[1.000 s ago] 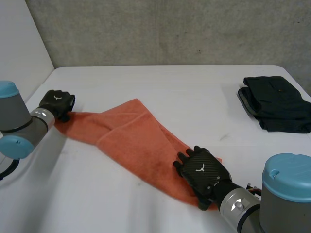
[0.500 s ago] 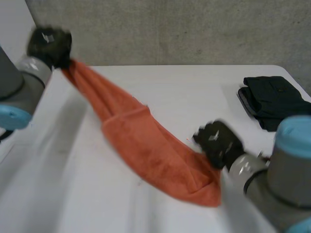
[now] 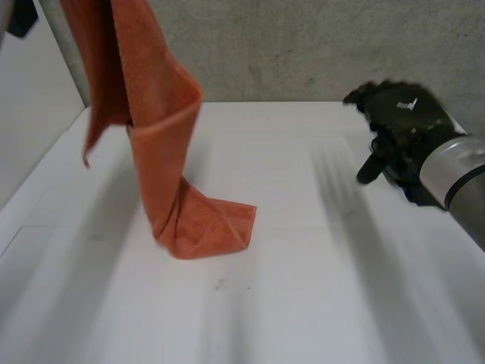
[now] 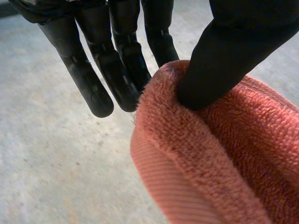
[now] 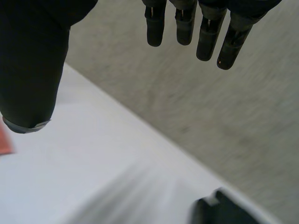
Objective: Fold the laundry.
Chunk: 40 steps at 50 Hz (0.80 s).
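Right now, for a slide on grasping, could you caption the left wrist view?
The left robot hand pinches a bunched edge of the orange towel between thumb and fingers.

1. The light is soft and even, and the white table around the orange towel is the brightest surface.
2. A pale, soft-edged shadow lies on the table just beside the towel, on the side away from the right hand.
3. The concrete wall behind the towel is a dimmer mid-grey.
4. The towel's outer faces are bright, while the inside of its fold is darker.
5. In the left wrist view, the left hand carries dull highlights, and its thumb shades the towel beneath it.
6. In the right wrist view, the right hand's thumb is flat black against the pale table.
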Each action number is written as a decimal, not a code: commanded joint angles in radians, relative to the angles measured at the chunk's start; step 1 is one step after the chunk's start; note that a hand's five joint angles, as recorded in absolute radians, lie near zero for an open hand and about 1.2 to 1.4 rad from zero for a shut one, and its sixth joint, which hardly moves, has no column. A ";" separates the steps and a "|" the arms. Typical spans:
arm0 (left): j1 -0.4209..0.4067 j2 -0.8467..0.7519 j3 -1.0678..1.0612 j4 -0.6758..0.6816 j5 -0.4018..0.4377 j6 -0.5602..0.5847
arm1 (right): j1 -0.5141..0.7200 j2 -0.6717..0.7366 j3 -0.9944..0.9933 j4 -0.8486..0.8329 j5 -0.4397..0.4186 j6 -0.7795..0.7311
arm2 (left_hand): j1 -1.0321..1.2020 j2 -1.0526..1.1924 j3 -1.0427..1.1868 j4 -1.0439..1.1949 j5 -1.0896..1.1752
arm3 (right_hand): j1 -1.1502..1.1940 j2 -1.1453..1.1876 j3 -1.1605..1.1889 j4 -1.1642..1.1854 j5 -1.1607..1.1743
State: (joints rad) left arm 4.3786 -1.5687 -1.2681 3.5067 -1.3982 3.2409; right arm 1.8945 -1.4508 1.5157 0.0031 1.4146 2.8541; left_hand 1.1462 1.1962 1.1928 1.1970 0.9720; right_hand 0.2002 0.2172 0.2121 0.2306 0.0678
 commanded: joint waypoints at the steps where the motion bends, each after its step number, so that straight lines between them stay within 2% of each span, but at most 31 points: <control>1: -0.007 0.032 -0.106 -0.018 0.013 0.005 | 0.009 0.124 -0.032 0.140 -0.137 0.253 | 0.250 0.200 0.203 0.199 0.250 | -0.026 -0.043 -0.038 -0.056 -0.068; 5: -0.014 0.055 -0.146 -0.020 0.013 0.005 | 0.015 0.173 -0.077 0.164 -0.183 0.396 | 0.250 0.200 0.203 0.199 0.250 | -0.026 -0.043 -0.038 -0.056 -0.068; 8: -0.031 0.081 -0.186 -0.020 0.012 0.005 | 0.027 0.248 -0.155 0.187 -0.207 0.613 | 0.250 0.200 0.203 0.199 0.250 | -0.026 -0.043 -0.038 -0.056 -0.068; 12: -0.042 0.090 -0.226 -0.020 0.013 0.006 | 0.078 0.300 -0.210 0.196 -0.243 0.792 | 0.250 0.200 0.203 0.199 0.250 | -0.026 -0.043 -0.038 -0.056 -0.068; 26: -0.105 0.084 -0.295 -0.014 0.012 0.006 | 0.267 0.337 -0.227 0.123 -0.229 0.953 | 0.250 0.200 0.203 0.199 0.250 | -0.026 -0.043 -0.038 -0.056 -0.068; 34: -0.129 0.088 -0.292 -0.015 0.008 0.006 | 0.351 0.452 -0.307 0.069 -0.200 0.992 | 0.250 0.200 0.203 0.199 0.250 | -0.026 -0.043 -0.038 -0.056 -0.068; 38: -0.137 0.098 -0.293 -0.017 0.007 0.006 | 0.360 0.533 -0.365 0.054 -0.131 0.985 | 0.250 0.200 0.203 0.199 0.250 | 0.245 0.228 0.233 0.215 0.203; 39: -0.142 0.107 -0.293 -0.017 0.005 0.006 | 0.360 0.568 -0.391 0.048 -0.117 0.982 | 0.250 0.200 0.203 0.199 0.250 | 0.499 0.482 0.487 0.468 0.457; 40: -0.142 0.113 -0.295 -0.017 0.005 0.006 | 0.360 0.587 -0.403 0.045 -0.111 0.982 | 0.250 0.200 0.203 0.199 0.250 | 0.641 0.624 0.629 0.610 0.599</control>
State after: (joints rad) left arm 4.2495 -1.4791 -1.5616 3.4921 -1.3892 3.2474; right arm 2.2426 -0.9936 1.2062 0.0699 1.2277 3.8463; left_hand 1.1462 1.1965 1.1928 1.2009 0.9720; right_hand 0.2345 0.2694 0.2677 0.2681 0.1048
